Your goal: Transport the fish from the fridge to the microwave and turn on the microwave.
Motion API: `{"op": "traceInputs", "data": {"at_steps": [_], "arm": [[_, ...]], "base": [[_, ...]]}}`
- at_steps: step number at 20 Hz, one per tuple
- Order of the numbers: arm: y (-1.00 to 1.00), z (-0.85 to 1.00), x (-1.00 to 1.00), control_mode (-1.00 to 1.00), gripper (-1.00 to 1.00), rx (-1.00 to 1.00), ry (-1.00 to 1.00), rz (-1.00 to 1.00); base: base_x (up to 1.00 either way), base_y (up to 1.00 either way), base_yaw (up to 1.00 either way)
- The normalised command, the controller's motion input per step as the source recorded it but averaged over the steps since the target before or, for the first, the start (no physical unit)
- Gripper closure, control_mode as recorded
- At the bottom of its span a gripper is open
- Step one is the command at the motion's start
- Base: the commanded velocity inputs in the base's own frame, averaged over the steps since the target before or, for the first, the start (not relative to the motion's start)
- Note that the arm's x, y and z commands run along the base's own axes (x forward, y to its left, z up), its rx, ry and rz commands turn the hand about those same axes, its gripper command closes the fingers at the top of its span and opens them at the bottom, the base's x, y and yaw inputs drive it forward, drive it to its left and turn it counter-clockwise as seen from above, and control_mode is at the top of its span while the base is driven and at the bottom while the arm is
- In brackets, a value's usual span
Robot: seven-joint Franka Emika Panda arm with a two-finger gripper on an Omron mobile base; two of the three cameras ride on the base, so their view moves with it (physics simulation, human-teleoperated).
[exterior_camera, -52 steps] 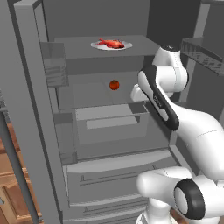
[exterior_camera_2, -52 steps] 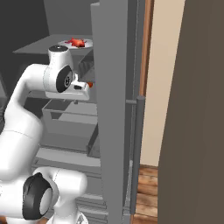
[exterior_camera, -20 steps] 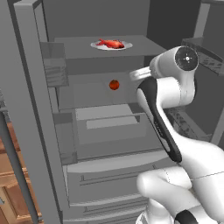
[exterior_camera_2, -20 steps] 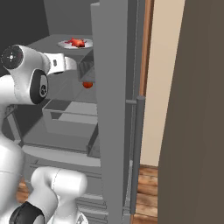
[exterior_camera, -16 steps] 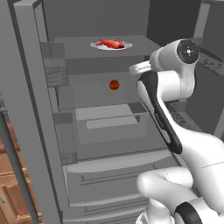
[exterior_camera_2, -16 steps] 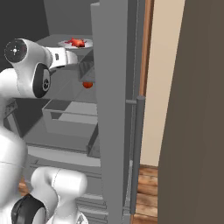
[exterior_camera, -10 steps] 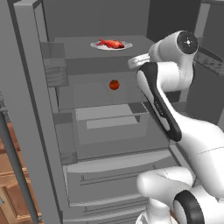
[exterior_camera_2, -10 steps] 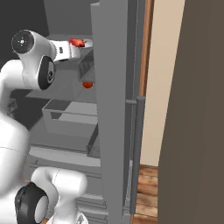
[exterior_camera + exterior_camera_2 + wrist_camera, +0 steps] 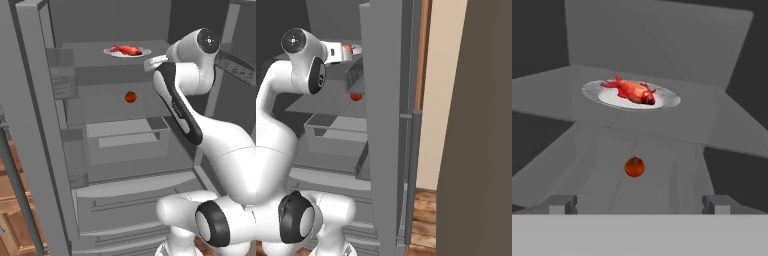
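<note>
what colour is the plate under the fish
White or pale grey; the plate under the red-orange fish shows best in the hand view.

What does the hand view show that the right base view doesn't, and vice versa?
Hand view alone: the whole fish lying on its plate, and both fingertips standing wide apart, so the gripper is open. Right base view alone: the arm, the fridge door edge with its bar handle, and the wood floor. Both: the tomato on the shelf below and the fridge interior.
</note>
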Motion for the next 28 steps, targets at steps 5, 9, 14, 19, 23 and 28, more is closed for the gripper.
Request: {"op": "traceInputs", "data": {"at_steps": [5, 9, 14, 19, 23, 28], "arm": [[0.00, 0.00, 0.28, -1.00, -1.00, 0.05, 0.00, 0.00], [0.00, 0.00, 0.32, -1.00, -1.00, 0.06, 0.00, 0.00], [0.00, 0.00, 0.33, -1.00, -1.00, 0.06, 0.01, 0.00], [0.00, 0.01, 0.25, -1.00, -1.00, 0.04, 0.00, 0.00], [0.00, 0.06, 0.24, -1.00, -1.00, 0.01, 0.00, 0.00], [0.01, 0.15, 0.23, -1.00, -1.00, 0.00, 0.01, 0.00]], "base": [[0.00, 0.00, 0.00], [0.00, 0.00, 0.00], [0.00, 0.00, 0.00], [0.00, 0.00, 0.00], [0.00, 0.00, 0.00], [0.00, 0.00, 0.00]]}}
